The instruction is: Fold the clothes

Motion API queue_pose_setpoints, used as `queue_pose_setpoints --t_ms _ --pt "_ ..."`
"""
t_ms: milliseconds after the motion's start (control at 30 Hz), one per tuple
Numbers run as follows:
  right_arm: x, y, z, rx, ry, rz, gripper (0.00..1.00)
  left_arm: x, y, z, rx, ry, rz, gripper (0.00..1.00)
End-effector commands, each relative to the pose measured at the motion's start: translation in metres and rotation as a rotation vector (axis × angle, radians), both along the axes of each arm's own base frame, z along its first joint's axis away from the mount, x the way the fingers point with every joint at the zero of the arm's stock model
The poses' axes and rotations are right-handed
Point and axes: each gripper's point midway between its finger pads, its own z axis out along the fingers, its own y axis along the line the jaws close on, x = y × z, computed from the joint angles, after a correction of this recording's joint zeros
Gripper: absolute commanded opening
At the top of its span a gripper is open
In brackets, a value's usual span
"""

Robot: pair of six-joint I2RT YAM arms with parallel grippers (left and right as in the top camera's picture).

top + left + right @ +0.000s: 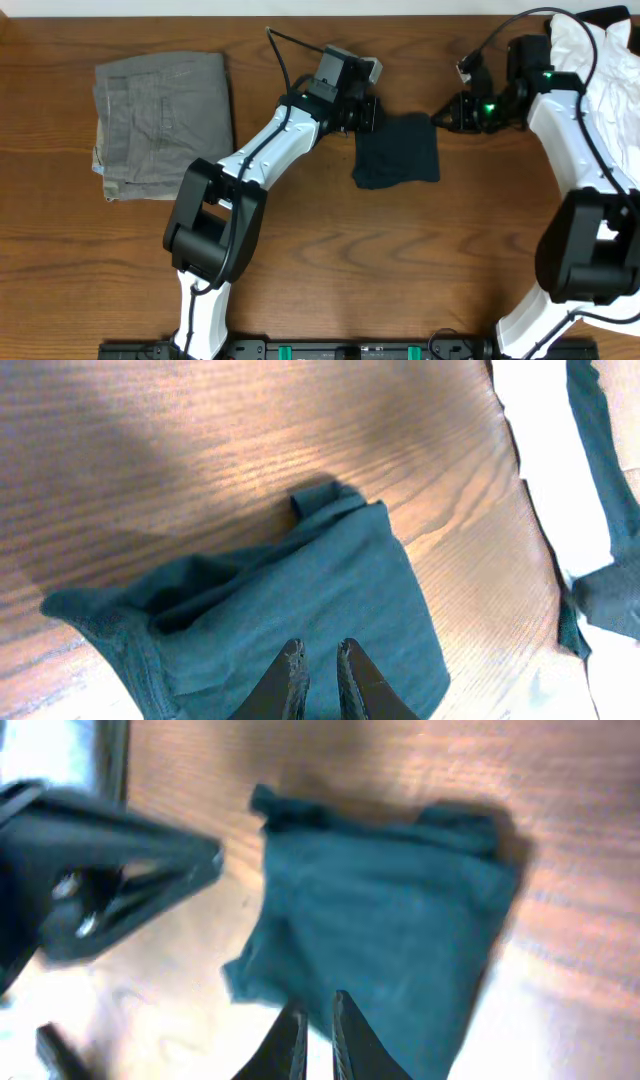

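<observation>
Black T-shirt point(398, 150) sat mid-table, folded down to a small dark square on the wooden table point(300, 270), and in the left wrist view a loose flap poked out at one corner. Far left, the grey-green trousers point(160, 120) lay folded, well apart from the action. Moving in, the left gripper point(366, 113) was at the square's top-left corner as the overhead view showed it. From its own camera the fingers were only a sliver apart, poised over the fabric with nothing pinched between them. Across the square, the right gripper point(440, 115) was just beside the top-right corner — its jaws likewise a narrow slit, fabric showing through the gap, nothing held. Far right, the white garment point(600, 50) was heaped at the table's edge.
</observation>
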Motion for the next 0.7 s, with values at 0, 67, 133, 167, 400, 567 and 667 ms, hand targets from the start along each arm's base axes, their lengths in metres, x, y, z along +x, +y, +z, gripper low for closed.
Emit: queue_pose_setpoints --t_ms 0,67,133,167,400,567,667 --pt "-0.017 0.001 -0.019 -0.013 0.042 0.055 0.09 0.014 0.007 -0.011 0.052 -0.033 0.042 0.14" --pt "-0.030 0.005 -0.036 -0.015 0.085 0.066 0.09 0.018 0.008 -0.019 0.064 -0.041 0.054 0.15" --pt "-0.040 0.008 -0.053 -0.013 0.110 0.072 0.09 0.020 0.007 -0.029 0.067 -0.035 0.054 0.14" --pt "-0.045 0.009 -0.061 -0.013 0.118 0.074 0.08 0.020 0.007 -0.034 0.070 -0.030 0.053 0.14" --pt "-0.080 0.008 -0.120 -0.024 0.157 0.048 0.11 0.018 0.008 -0.075 0.101 0.025 0.050 0.14" --pt "-0.087 -0.010 -0.155 -0.114 0.179 -0.090 0.10 0.016 0.009 -0.090 0.114 0.047 0.050 0.13" --pt "-0.084 -0.011 -0.150 -0.082 0.178 -0.098 0.09 0.020 0.008 -0.076 0.099 0.022 0.052 0.13"
